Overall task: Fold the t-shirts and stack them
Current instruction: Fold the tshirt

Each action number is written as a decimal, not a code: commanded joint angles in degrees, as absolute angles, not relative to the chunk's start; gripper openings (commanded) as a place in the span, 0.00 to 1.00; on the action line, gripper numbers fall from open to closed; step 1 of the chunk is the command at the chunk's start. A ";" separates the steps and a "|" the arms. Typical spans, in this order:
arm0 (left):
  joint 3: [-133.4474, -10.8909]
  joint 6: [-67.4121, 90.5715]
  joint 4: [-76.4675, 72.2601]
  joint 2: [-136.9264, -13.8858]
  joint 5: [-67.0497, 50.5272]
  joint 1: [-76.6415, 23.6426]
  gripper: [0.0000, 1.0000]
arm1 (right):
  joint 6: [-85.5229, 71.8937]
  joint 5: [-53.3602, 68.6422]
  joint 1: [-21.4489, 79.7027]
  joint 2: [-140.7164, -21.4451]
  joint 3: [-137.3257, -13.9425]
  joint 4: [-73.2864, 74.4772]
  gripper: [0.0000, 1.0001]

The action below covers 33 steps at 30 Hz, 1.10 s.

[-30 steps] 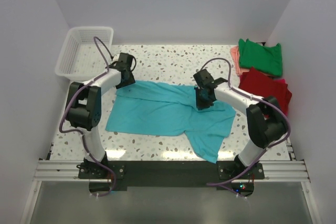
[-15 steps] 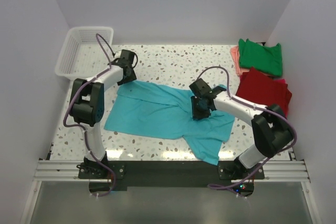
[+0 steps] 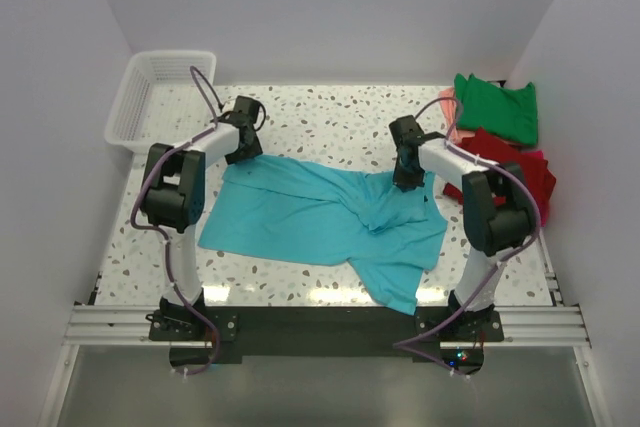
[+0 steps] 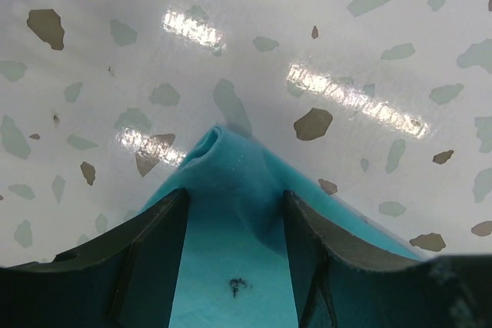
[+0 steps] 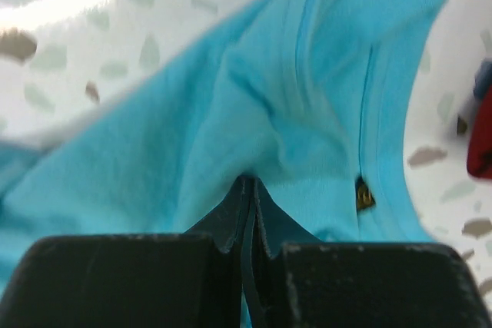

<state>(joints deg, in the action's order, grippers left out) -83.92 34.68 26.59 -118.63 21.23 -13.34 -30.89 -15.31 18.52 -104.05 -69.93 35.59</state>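
Layout is pretty simple: the turquoise shirt (image 3: pixel 300 212) lies spread mid-desk (image 3: pixel 320 112), with its long axis running left to right and the collar end on the right. The left jaws are apart, straddling the far-left corner, and the cloth tip pokes out between them unpinched. The right jaws are together but empty, moving over the cloth beside the collar. Each arm is on its own far end, so I'd guess the next move is a fold toward the near edge.

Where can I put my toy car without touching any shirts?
The widest bare table is the far strip between the white basket and the green shirt, behind the turquoise shirt. A thin strip runs along the near edge. The right side is crowded: red shirt, right gripper.
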 commanded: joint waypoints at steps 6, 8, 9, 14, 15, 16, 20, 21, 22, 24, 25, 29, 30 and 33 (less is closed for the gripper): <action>-86.57 33.84 29.79 -119.79 23.73 -13.71 0.57 | -28.65 -18.28 15.03 -109.43 -78.48 31.99 0.00; -87.53 33.92 31.10 -120.84 24.43 -13.71 0.57 | -28.39 -18.54 14.42 -107.94 -78.92 32.08 0.00; -87.80 34.01 31.29 -121.11 24.52 -13.71 0.57 | -28.04 -18.72 14.24 -107.49 -79.10 31.99 0.00; -87.98 34.19 31.55 -121.64 24.61 -13.71 0.57 | -26.90 -19.25 12.57 -110.03 -82.08 33.48 0.00; -87.98 34.19 31.55 -121.73 24.61 -13.71 0.57 | -26.72 -19.25 12.31 -110.74 -82.52 33.75 0.01; -88.07 34.19 31.55 -121.73 24.61 -13.71 0.57 | -26.54 -19.07 12.04 -110.92 -83.31 34.10 0.08; -88.33 33.84 31.55 -121.82 24.70 -13.62 0.57 | -24.97 -19.42 12.04 -109.52 -83.58 32.26 0.31; -88.33 33.84 31.55 -121.82 24.70 -13.62 0.57 | -24.79 -19.60 11.95 -109.42 -83.93 32.08 0.33; -88.33 33.84 31.55 -121.82 24.70 -13.62 0.57 | -24.52 -19.60 11.87 -109.77 -84.72 31.99 0.35; -88.42 33.75 31.55 -121.99 24.52 -13.62 0.57 | -24.08 -18.99 11.69 -110.82 -86.82 32.52 0.35; -88.59 33.75 31.55 -121.99 24.52 -13.62 0.57 | -23.91 -18.46 11.34 -112.31 -87.36 33.04 0.35; -89.12 33.66 31.73 -122.17 24.52 -13.62 0.57 | -24.34 -16.44 10.99 -114.96 -88.94 33.66 0.34; -89.12 33.66 31.82 -122.17 24.52 -13.62 0.57 | -24.43 -16.78 11.07 -115.22 -88.95 33.92 0.34; -89.21 33.66 31.99 -121.99 24.43 -13.62 0.57 | -25.05 -17.22 10.90 -115.93 -88.86 34.36 0.33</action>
